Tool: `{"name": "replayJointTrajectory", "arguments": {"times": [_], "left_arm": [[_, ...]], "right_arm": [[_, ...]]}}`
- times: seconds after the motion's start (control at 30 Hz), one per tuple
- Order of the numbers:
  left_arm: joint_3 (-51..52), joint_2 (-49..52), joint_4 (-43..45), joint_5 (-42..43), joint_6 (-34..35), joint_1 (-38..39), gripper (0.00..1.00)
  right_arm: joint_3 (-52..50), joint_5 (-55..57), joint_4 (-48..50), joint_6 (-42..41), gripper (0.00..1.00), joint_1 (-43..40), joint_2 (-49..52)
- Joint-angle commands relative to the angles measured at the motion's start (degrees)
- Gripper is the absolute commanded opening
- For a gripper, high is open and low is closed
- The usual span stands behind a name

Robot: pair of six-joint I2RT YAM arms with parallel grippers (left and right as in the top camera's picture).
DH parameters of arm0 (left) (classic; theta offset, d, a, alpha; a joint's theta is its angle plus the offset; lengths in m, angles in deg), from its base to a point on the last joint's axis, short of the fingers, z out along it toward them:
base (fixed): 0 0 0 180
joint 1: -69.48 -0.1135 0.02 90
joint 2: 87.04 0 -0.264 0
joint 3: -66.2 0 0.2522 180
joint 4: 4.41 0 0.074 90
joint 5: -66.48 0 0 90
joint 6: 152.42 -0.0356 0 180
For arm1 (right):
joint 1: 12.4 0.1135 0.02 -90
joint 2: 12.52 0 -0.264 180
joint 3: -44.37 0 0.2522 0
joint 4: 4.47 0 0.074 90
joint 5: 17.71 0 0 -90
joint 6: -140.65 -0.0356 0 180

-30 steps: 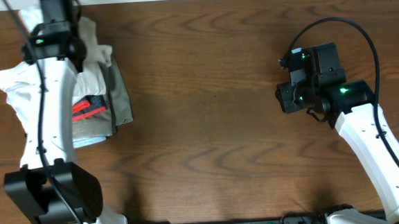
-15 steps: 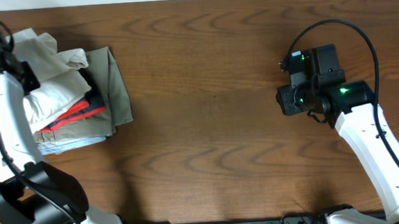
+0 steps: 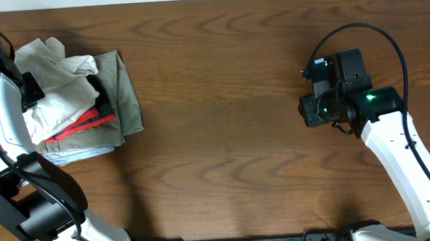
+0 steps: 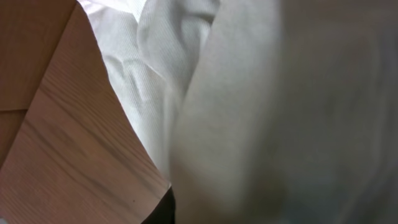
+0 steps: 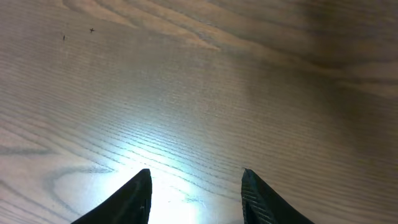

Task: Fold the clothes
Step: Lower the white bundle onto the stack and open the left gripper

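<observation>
The white trousers (image 3: 57, 84) lay crumpled at the far left of the table (image 3: 223, 127), heaped on top of a khaki garment (image 3: 129, 96) and a red-and-black garment (image 3: 94, 117). My left gripper (image 3: 31, 90) sat at the heap's left edge, right against the white cloth. In my left wrist view that cloth (image 4: 155, 68) filled most of the frame and my fingers were hidden, so I could not tell whether those jaws were spread or pinching. My right gripper (image 3: 309, 109) hung well apart from the trousers, over bare wood on the table's right side, its fingertips (image 5: 134, 193) spread with nothing between them.
</observation>
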Motion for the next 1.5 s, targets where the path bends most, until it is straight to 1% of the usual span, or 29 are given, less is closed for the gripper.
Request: {"name": "replayJointTrajectory", "arguments": {"times": [0.0,0.03,0.1,0.13,0.2,0.27,0.37,0.47,0.63,0.87,0.97,1.1,1.2,1.3,1.4,1.47], "left_arm": [[0.17,0.35,0.55,0.00,0.90,-0.81,0.17],[0.17,0.35,0.74,0.00,0.90,-1.09,0.22],[0.17,0.35,0.72,0.00,0.92,-1.53,0.24],[0.17,0.35,0.72,0.00,0.92,-1.84,0.28],[0.17,0.35,0.74,0.00,0.92,-2.25,0.42],[0.17,0.35,0.81,0.00,0.92,-2.80,0.54],[0.17,0.35,1.05,0.00,0.96,-3.63,0.64],[0.15,-0.20,0.83,0.17,2.58,-3.72,0.65],[0.09,-3.65,-0.35,7.32,2.86,-2.23,0.64],[0.07,-9.16,-0.39,7.58,2.89,-0.63,0.65],[0.07,-9.99,-0.11,9.46,2.86,-0.13,0.65],[0.07,-9.64,4.00,9.66,2.84,0.20,0.67],[0.07,-9.29,10.32,9.68,2.82,0.20,0.74],[0.07,-8.59,16.35,9.70,2.16,0.20,0.75],[0.07,-7.04,18.62,10.62,1.95,0.15,0.76],[0.07,-5.42,19.19,13.44,1.38,0.13,0.76]], "right_arm": [[0.09,0.55,-0.13,0.37,0.45,-0.22,-0.79],[0.09,0.55,-0.13,0.37,0.45,-0.22,-0.79],[0.09,0.55,-0.13,0.37,0.45,-0.22,-0.79],[0.09,0.55,-0.13,0.37,0.45,-0.22,-0.79],[0.09,0.52,-0.20,0.37,0.45,-0.22,-0.79],[0.09,0.52,-0.24,0.37,0.45,-0.22,-0.79],[0.09,0.55,-0.24,0.37,0.45,-0.22,-0.76],[0.07,0.52,-0.28,0.37,0.45,-0.22,-0.76],[0.07,0.55,-0.76,-0.28,0.46,-0.22,-0.68],[0.07,0.55,-1.73,-0.74,0.45,-0.22,-0.50],[0.07,0.52,-1.64,-0.74,0.45,-0.22,-0.50],[0.07,0.52,-1.68,-0.90,0.46,-0.22,-0.50],[0.07,0.52,-1.77,-1.27,0.45,-0.22,-0.50],[0.07,0.50,-1.79,-1.36,0.45,-0.22,-0.50],[0.07,0.50,-1.99,-1.33,0.45,-0.22,-0.50],[0.07,0.52,-2.01,-1.33,0.45,-0.22,-0.48]]}}
